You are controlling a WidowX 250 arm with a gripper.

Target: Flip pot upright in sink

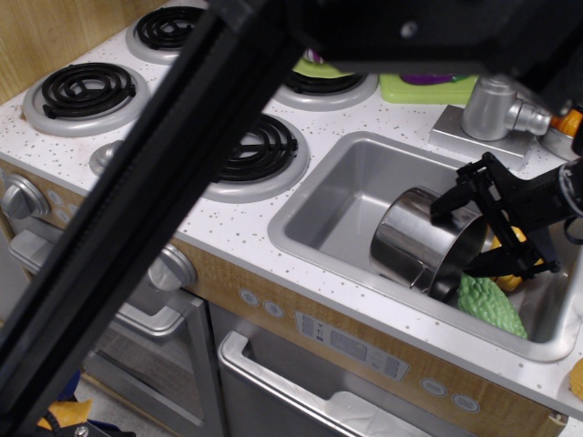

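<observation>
The shiny steel pot lies on its side in the grey sink, its dark mouth facing right and down, its thin handle at the lower left. My black gripper is open at the pot's right rim. One finger sits over the upper rim and the other is low by the mouth. A yellow toy vegetable is partly hidden behind the fingers. A green bumpy toy vegetable lies just under the pot's mouth.
A grey faucet base stands behind the sink. Black coil burners and silver knobs sit on the white speckled counter to the left. A dark arm link crosses the view diagonally, hiding much of the stove. A green plate lies at the back.
</observation>
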